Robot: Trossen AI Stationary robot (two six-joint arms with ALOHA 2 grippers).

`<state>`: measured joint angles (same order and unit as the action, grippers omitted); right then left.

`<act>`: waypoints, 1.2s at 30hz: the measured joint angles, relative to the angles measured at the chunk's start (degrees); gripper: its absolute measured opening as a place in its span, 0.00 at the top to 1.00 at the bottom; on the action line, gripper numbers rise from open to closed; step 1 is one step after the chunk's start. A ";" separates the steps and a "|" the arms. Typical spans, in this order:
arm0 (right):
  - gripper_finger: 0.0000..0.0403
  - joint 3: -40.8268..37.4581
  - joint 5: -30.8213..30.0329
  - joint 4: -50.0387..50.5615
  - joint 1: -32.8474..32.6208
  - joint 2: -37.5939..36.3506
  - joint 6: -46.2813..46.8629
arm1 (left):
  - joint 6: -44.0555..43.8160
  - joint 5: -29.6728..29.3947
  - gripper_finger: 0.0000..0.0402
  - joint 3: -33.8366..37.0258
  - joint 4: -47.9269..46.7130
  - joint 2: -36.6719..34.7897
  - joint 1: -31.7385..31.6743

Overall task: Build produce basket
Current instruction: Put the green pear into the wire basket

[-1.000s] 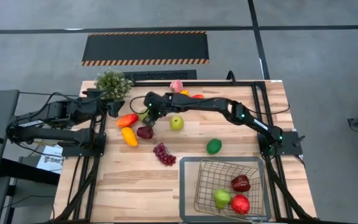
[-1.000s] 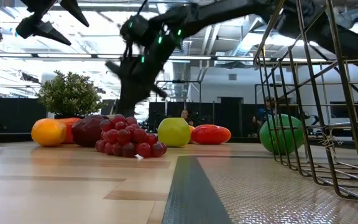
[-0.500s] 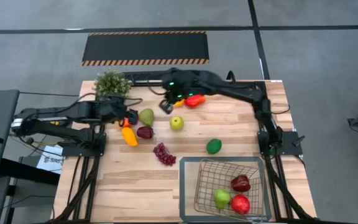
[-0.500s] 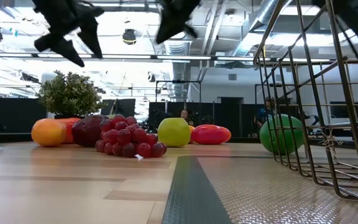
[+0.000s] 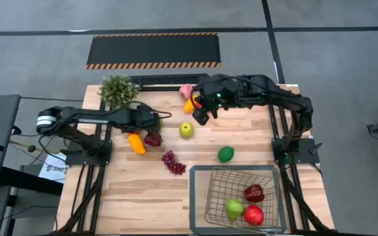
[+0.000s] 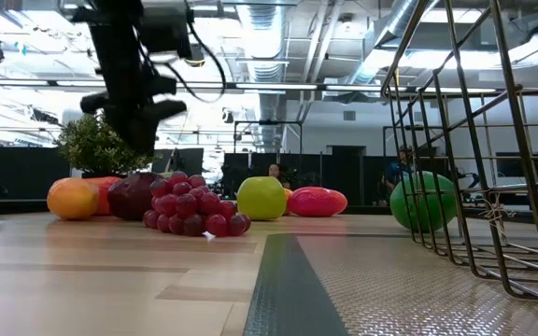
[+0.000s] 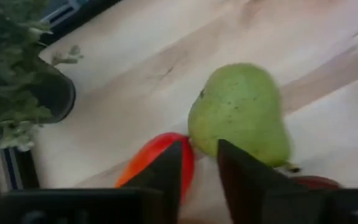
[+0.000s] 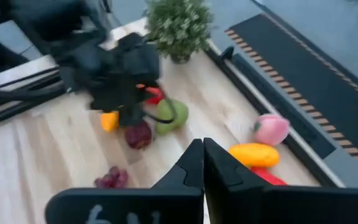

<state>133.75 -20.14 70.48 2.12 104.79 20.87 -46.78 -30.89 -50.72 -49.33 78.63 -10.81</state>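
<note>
Left end effector (image 7: 199,163) low over wooden tabletop (image 5: 254,137) beside bushy green potted plant (image 5: 119,89), fingers narrowly apart, tips at smooth green plastic pear (image 7: 241,114) and red-orange pepper (image 7: 157,155), grip not certain

Right end effector (image 8: 202,163) raised near far tabletop edge, fingers pressed together, empty

Dark wire-mesh basket (image 5: 238,176) at near right corner holds two red fruits (image 5: 254,204), one green fruit (image 5: 234,209)

Purple grapes (image 5: 173,162), green apple (image 5: 186,130), round green lime (image 5: 226,154) loose on tabletop
</note>
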 joint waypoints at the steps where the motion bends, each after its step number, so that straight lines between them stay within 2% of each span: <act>1: 0.97 0.00 -0.02 0.32 -0.58 0.14 0.33 | 0.76 -0.14 0.87 -0.04 0.25 1.52 -0.31; 4: 0.97 -0.09 -0.51 2.61 -2.08 0.70 1.47 | 2.09 -2.45 0.98 -0.61 0.32 5.45 -0.93; 8: 0.97 -0.11 -1.07 4.90 -3.95 1.53 2.31 | 1.74 -4.88 0.98 -0.63 1.33 8.97 -2.01; 11: 0.96 0.10 -1.08 5.27 -5.18 2.19 3.17 | 3.21 -1.96 0.99 -0.63 4.29 10.46 -3.04; 16: 0.96 -0.04 -1.07 6.86 -6.69 2.29 3.29 | 8.04 9.31 1.00 -0.61 17.73 10.61 -3.54; 19: 0.97 -0.02 -1.07 7.32 -7.47 2.32 3.57 | 7.54 15.90 1.00 -0.61 23.76 10.62 -3.56; 21: 0.97 -0.02 -1.07 7.54 -7.79 2.35 3.64 | 7.52 21.50 1.00 -0.61 30.03 11.19 -3.59; 25: 0.95 -0.02 -1.07 9.06 -7.75 2.34 3.67 | 7.89 37.51 1.00 -1.15 47.39 14.62 -3.34; 26: 0.95 -0.02 -1.18 9.14 -7.64 2.34 3.75 | 6.50 39.61 1.00 -1.89 49.34 15.39 -3.19; 32: 0.87 -0.02 -4.09 14.12 -6.15 2.34 7.74 | 3.83 40.18 1.00 -5.16 46.93 15.33 -2.26; 36: 0.73 -0.16 -6.76 19.65 -3.65 2.34 13.04 | 5.32 38.42 1.00 -10.30 29.79 10.60 -1.51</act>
<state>133.59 -26.90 90.13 -1.53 107.13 33.91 -41.45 7.52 -61.01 -19.54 89.24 -12.31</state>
